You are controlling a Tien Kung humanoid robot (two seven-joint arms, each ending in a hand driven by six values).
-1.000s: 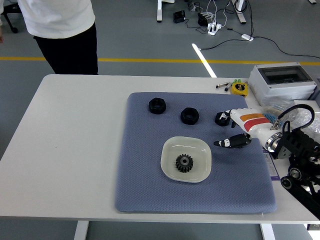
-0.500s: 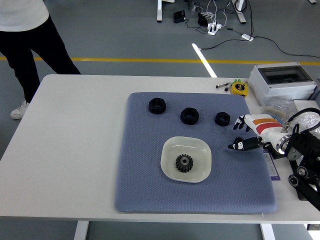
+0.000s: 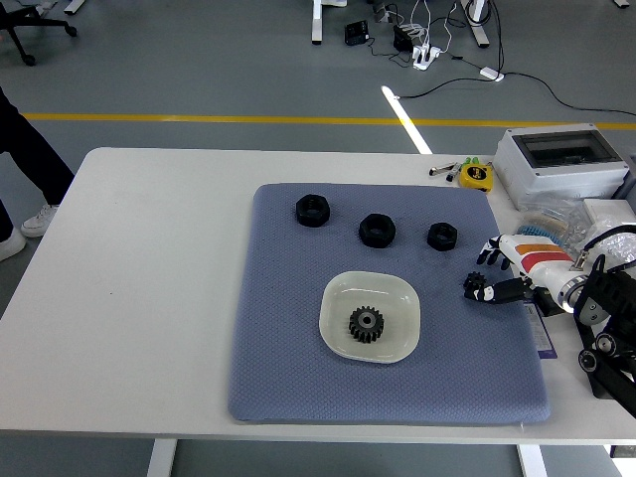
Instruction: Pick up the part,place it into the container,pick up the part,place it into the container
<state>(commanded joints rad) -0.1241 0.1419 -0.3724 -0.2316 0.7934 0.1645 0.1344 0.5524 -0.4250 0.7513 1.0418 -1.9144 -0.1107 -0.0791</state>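
Item: gear [image 3: 366, 324], lodged in the white container [image 3: 341, 295], mat centre. Step, as we judge it: second pick pending. Three black nuts at the container's 11 to 1 o'clock; nearest, small nut [image 3: 442, 236]. Right hand [image 3: 494, 274] at the container's 3 o'clock, over the mat, fingers loosely spread, holding nothing. Next we need to close the fingers on the second gear, right at the thumb. Left arm unseen.

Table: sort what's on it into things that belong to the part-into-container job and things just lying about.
Belongs to the job:
- gear, already in the dish
- white dish
- second gear, on the mat at the right hand's thumb
- right robot hand, open, holding nothing

Just lying about:
- three black nuts
- blue mat
- tape measure
- grey box
- plastic bags
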